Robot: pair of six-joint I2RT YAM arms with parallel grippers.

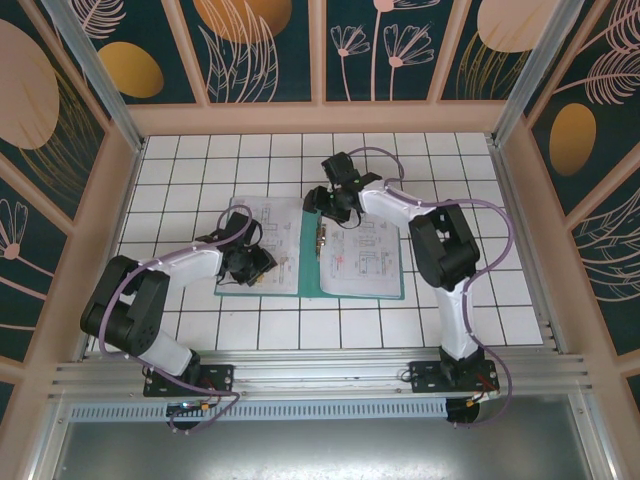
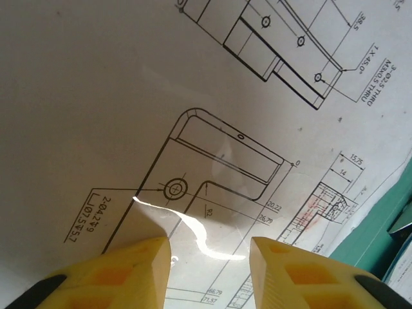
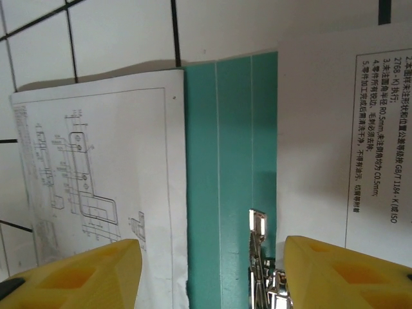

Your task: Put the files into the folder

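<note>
The dark teal folder lies open mid-table with its metal clip along the spine. One white printed sheet lies on its left half and another on its right half. My left gripper stands on the left sheet. Its yellow fingers are apart, tips at the paper, and a bright streak of glare runs between them. My right gripper hovers open over the far end of the spine. The folder and clip show between its fingers.
The folder lies on a white tiled table inside a walled enclosure with patterned panels. An aluminium rail runs along the near edge by the arm bases. Bare tiles surround the folder on all sides.
</note>
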